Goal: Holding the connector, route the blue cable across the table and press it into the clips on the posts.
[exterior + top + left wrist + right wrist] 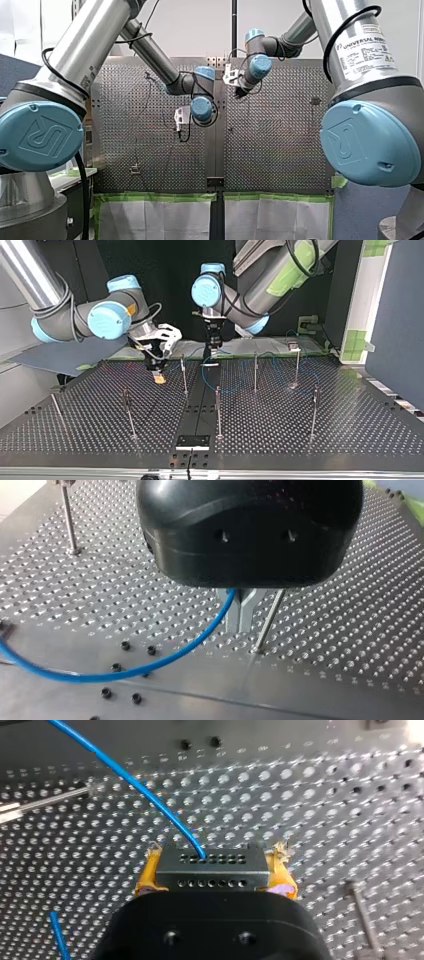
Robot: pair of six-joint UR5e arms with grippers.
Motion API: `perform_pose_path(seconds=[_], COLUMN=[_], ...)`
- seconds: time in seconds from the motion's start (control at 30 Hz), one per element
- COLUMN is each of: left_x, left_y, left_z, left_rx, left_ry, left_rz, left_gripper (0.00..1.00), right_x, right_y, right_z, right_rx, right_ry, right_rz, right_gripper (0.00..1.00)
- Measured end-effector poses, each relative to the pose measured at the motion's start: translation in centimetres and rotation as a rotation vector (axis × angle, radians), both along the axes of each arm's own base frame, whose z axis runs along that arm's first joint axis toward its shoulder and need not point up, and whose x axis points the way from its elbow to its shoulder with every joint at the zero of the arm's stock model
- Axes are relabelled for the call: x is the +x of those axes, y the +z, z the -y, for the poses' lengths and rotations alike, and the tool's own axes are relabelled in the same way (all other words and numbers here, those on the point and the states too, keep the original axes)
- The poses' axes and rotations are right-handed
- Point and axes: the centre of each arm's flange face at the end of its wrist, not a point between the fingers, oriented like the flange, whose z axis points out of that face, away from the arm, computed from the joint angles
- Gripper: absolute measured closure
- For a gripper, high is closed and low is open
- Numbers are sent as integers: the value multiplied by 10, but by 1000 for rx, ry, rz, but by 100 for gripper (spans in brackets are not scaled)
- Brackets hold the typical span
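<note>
My right hand [216, 855] pinches the black connector [212, 875] between yellow pads, over the desk [350, 795]. The blue cable [135, 782] runs out of the connector. My left hand [241, 625] has its fingers pressed together, with the cable alongside, near a post [269, 620].

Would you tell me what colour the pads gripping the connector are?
Yellow pads, clearest in the right wrist view, either side of the connector.
</note>
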Motion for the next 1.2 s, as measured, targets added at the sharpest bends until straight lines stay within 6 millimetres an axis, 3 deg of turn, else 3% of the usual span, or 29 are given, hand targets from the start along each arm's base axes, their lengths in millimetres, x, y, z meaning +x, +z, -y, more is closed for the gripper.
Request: perform_pose_path(seconds=[0.37,0.53,0.77,1.0,1.2], left_x=[-2,4,13,24,31], left_y=[-37,-42,-43,-62,-66], left_z=[18,22,20,30,34], left_rx=[-18,-30,-38,-31,-41], left_ry=[-91,-94,-82,-98,-103], left_rz=[2,14,23,0,9], left_gripper=[98,95,95,93,93], right_x=[-11,-14,-25,-36,-45], right_y=[-46,-58,-96,-105,-119], right_z=[-9,-12,-2,10,21], right_rx=[58,76,126,142,162], right_ry=[-14,-17,-42,-68,-85], right_rz=[-9,-13,-17,-12,-21], right_gripper=[100,100,100,100,100])
